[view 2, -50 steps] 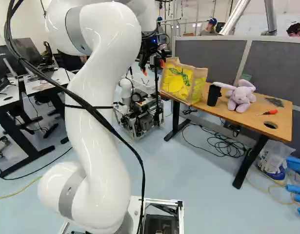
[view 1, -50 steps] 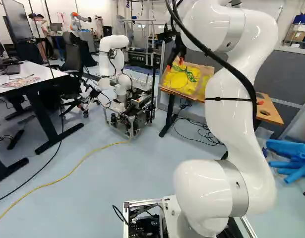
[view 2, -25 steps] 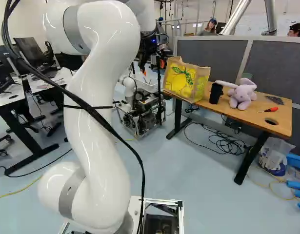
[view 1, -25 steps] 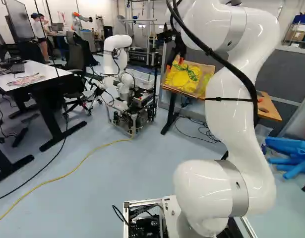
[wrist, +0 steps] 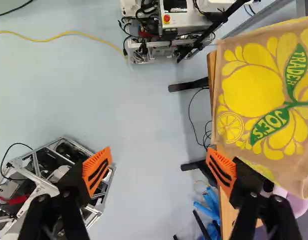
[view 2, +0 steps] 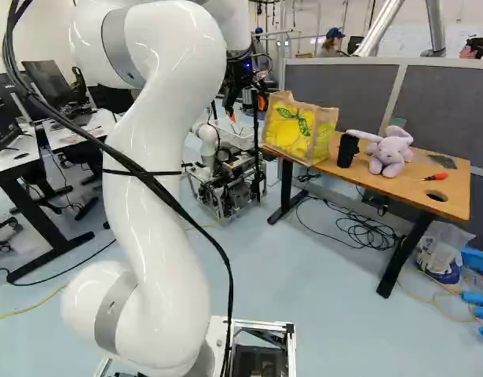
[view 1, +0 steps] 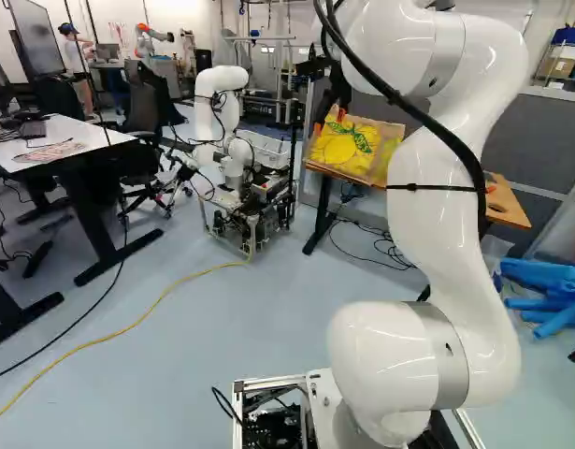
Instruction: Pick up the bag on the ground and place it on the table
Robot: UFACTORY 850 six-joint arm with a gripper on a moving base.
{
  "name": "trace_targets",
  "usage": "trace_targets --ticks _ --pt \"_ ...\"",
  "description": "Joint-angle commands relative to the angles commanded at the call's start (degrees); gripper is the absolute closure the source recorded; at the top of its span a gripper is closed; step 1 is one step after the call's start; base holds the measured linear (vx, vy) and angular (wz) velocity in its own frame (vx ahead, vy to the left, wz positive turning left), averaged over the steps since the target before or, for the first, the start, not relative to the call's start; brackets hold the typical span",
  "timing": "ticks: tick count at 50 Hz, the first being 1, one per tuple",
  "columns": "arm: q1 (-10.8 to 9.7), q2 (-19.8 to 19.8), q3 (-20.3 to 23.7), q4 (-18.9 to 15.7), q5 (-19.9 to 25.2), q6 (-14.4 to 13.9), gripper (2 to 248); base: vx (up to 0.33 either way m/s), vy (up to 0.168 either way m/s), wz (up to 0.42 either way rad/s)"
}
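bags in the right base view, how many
2: the yellow bag on the wooden table, and apparently a clear plastic bag on the floor by its leg. More may be hidden.

On the table, I see the bag left, then rightward the cup, plush toy and screwdriver; another robot stands left.

Between the parted fingers of the gripper, a way opens down toward the floor. The bag blocks the side by one finger, though the gap there is hard to judge. Farther along the table, a black cup and plush toy obstruct; the partition bars the far side. Another robot stands near the table's bag end.
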Motion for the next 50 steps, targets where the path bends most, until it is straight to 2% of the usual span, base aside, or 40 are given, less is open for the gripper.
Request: trace_targets --ticks 25,50 --pt "0.1 0.6 1.4 0.0 1.5 0.6 3 0.000 0.000 0.000" --pt "0.4 2.8 6.4 0.0 7.0 3.0 3 0.000 0.000 0.000"
